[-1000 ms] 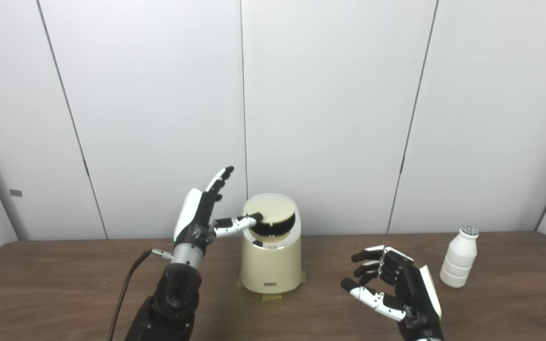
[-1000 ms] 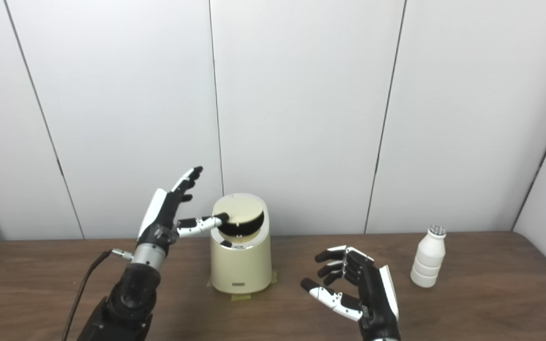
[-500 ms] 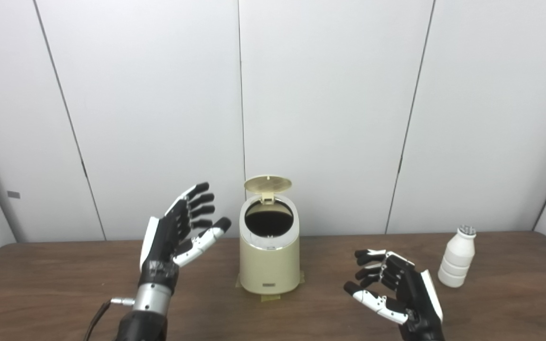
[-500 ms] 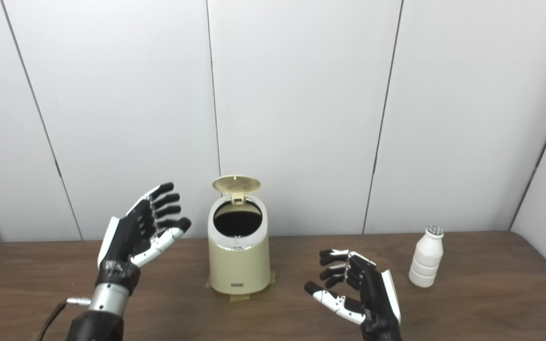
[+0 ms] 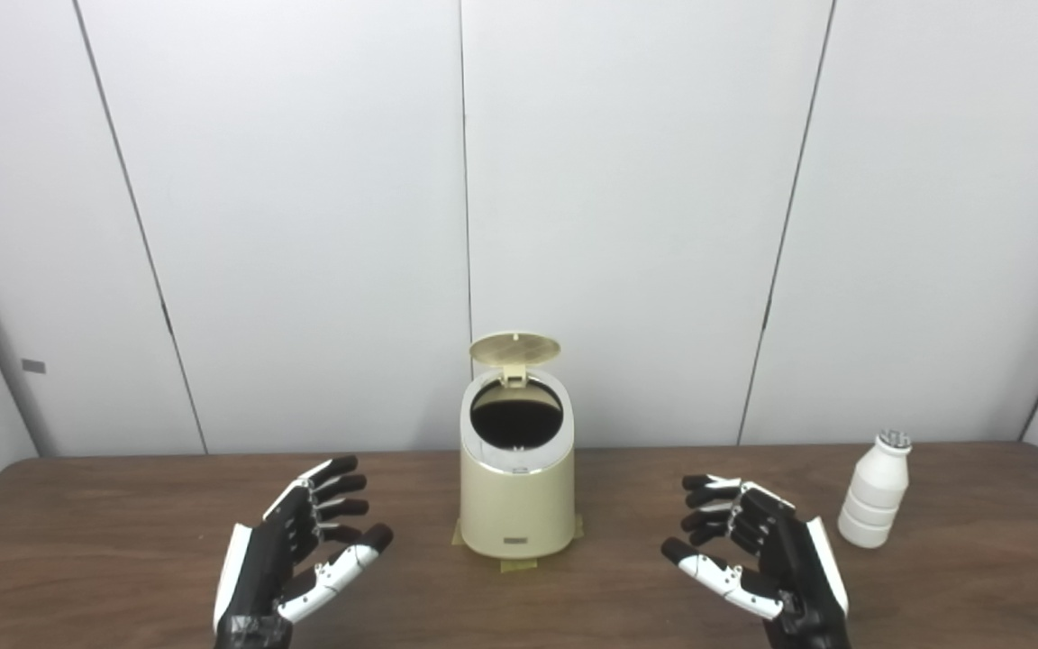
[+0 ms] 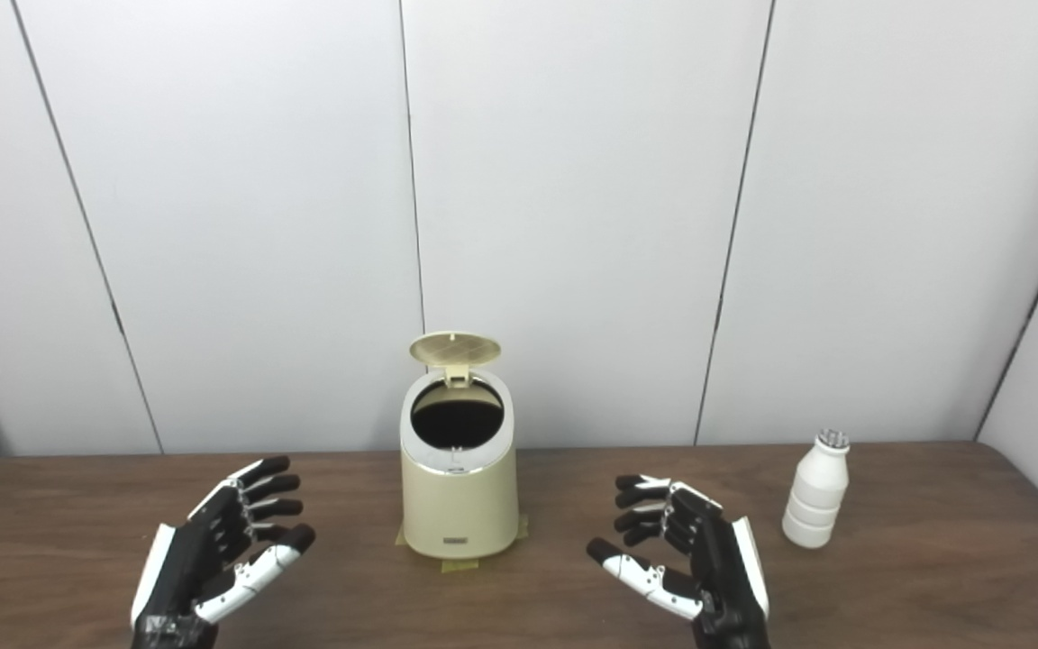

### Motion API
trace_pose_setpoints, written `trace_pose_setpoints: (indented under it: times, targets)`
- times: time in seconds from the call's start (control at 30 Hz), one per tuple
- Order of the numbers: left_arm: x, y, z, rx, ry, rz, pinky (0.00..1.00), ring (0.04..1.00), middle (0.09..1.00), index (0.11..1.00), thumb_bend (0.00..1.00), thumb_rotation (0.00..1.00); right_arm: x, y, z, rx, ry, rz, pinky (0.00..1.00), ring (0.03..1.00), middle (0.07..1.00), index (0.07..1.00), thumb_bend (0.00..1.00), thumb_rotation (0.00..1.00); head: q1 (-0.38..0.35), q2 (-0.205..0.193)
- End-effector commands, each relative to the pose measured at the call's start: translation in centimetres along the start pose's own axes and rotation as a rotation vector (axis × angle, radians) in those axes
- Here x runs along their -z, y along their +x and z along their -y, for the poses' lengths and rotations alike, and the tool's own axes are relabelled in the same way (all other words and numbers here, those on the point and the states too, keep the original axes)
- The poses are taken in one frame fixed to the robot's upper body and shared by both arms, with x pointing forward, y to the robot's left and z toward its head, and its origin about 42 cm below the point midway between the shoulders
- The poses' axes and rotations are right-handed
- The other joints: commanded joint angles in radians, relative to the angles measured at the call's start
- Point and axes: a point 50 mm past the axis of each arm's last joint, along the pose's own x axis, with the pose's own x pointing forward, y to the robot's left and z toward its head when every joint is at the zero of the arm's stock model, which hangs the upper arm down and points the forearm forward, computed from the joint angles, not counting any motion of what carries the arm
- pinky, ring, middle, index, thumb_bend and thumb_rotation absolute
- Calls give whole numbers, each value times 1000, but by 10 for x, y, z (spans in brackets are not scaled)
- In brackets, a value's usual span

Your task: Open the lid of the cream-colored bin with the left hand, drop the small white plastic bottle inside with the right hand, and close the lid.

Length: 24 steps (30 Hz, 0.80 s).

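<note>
With the round lid (image 5: 514, 348) of the cream-colored plastic bin (image 5: 517, 491) up, both robot hands, left (image 5: 298, 559) and right (image 5: 758, 559), hover released and empty, so the right must next grasp the small white ribbed plastic bottle (image 5: 874, 494).

Table (image 5: 122, 505): dark brown wood grain, matt. Bin (image 5: 516, 505): cream plastic, smooth, faint sheen; lid (image 5: 514, 348) the same cream plastic, ribbed on its underside. Bottle (image 5: 873, 500), right of the bin: white plastic, matt, ridged body. Wall panels (image 5: 303, 225) behind the bin: smooth, matt white.
</note>
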Motion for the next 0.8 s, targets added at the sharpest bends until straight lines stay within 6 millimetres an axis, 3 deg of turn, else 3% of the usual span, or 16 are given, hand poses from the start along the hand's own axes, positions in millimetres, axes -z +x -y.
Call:
trace_pose_setpoints:
  times: [0.0,0.17,0.2,0.27,0.37,0.5,0.6,0.7,0.77]
  targets:
    - [-8,10,-1,-13,15,71,585,669,730,775,788,316,-15,14,2,1,13,99,446,525,684,497,518,142,-2,0]
    - [7,8,-6,-12,31,50,647,698,739,776,771,280,-22,21,5,-1,28,112,438,518,687,497,520,143,-86,-28]
    - [8,9,-7,-14,37,46,666,701,738,778,756,270,-26,26,7,-10,18,123,454,527,697,629,674,161,-103,-32]
    - [9,10,-9,-18,44,37,687,714,744,786,731,256,-39,38,15,-28,-21,159,462,532,704,695,755,162,-166,-50]
    - [11,12,-14,-16,53,33,684,717,755,796,702,243,-61,55,26,-5,-93,200,474,573,704,700,759,171,-221,-70]
    - [12,15,-18,-12,54,22,638,714,759,800,693,244,-98,66,36,59,-185,251,485,605,692,693,723,73,-276,-84]
    - [14,17,-22,-9,63,29,629,718,770,806,663,218,-117,72,60,134,-225,274,500,623,690,697,729,77,-313,-90]
    - [15,18,-25,-2,66,25,651,732,778,808,630,199,-133,82,96,227,-280,328,554,650,699,713,725,175,-355,-96]
    - [16,18,-27,4,73,13,655,739,781,809,627,186,-151,86,109,291,-296,346,544,642,706,717,704,204,-376,-97]
